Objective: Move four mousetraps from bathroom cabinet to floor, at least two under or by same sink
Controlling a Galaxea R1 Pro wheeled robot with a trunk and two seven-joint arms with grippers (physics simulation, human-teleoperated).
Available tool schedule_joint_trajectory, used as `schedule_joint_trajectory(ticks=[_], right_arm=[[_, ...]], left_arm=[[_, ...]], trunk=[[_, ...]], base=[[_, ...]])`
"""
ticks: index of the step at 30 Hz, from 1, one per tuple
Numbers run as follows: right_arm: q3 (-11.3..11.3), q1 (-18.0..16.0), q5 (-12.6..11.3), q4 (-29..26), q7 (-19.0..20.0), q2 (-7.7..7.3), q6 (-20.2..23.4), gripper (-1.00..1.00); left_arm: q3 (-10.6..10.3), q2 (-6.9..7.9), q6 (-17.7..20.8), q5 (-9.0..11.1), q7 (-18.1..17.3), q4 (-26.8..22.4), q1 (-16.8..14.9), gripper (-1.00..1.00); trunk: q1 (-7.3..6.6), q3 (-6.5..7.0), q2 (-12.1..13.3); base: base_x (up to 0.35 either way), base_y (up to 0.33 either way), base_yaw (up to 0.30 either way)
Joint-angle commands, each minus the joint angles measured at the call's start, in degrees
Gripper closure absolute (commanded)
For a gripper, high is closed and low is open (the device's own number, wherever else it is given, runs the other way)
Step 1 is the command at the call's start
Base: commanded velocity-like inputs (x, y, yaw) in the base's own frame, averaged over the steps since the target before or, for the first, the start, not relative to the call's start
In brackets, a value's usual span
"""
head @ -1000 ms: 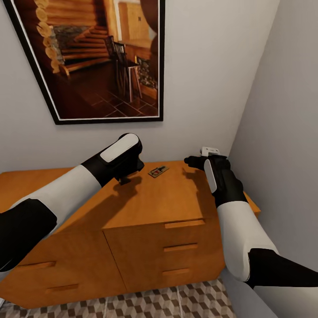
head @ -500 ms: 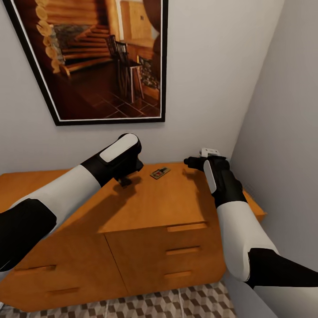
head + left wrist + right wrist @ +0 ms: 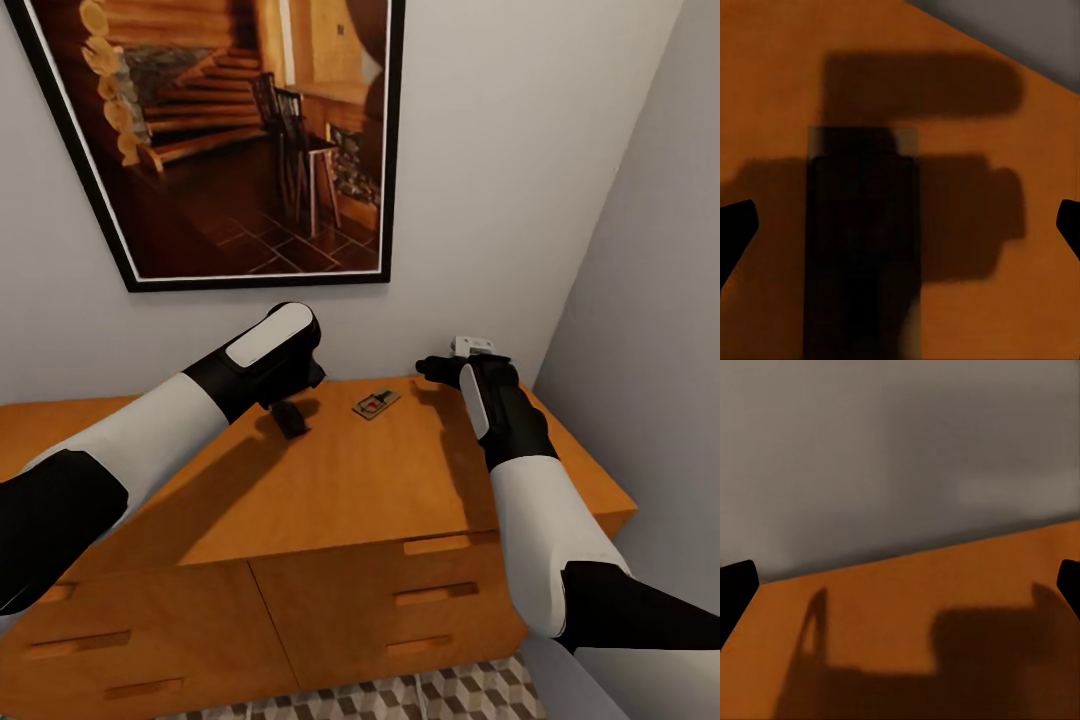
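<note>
Camera and base are swinging round: the orange cabinet [image 3: 330, 500] sits lower and wider in the head view than a second ago, the framed picture [image 3: 230, 140] has drifted right, and less of the bathroom floor [image 3: 440, 695] peeks in below. Both arms hold their pose against the body.

One mousetrap [image 3: 376, 404] lies flat on the cabinet's top surface, near the back wall, between the two arms and apart from both. The left gripper [image 3: 290, 415] hovers just above the surface beside it; in its wrist view the dark finger tips sit at the far edges, so the jaws are spread and empty. The right gripper [image 3: 432, 368] reaches toward the corner, jaws likewise spread, nothing between them.

Progress, I'd judge, is early or midway: this trap is not yet lifted, nor is a second one in shadow under the left gripper, and the other two can't be accounted for. They must go down to the patterned floor tiles.

Grey walls close in tight on the right.
</note>
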Motion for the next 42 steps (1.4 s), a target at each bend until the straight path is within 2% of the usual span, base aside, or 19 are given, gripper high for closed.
schedule_joint_trajectory(ticks=[1, 42], right_arm=[[-0.1, 0.0, 0.1, 0.0, 0.0, 0.06, 0.3, -1.0], [-0.1, 0.0, 0.1, 0.6, 0.0, 0.06, 0.1, -1.0]], left_arm=[[-0.2, 0.02, 0.6, 0.2, 0.3, 0.0, -0.1, -1.0], [-0.3, 0.09, 0.7, 0.1, 0.4, 0.1, -0.1, -1.0]], trunk=[[0.0, -0.06, 0.0], [0.0, -0.06, 0.0]], base=[[0.017, 0.012, 0.0], [0.001, 0.001, 0.0]])
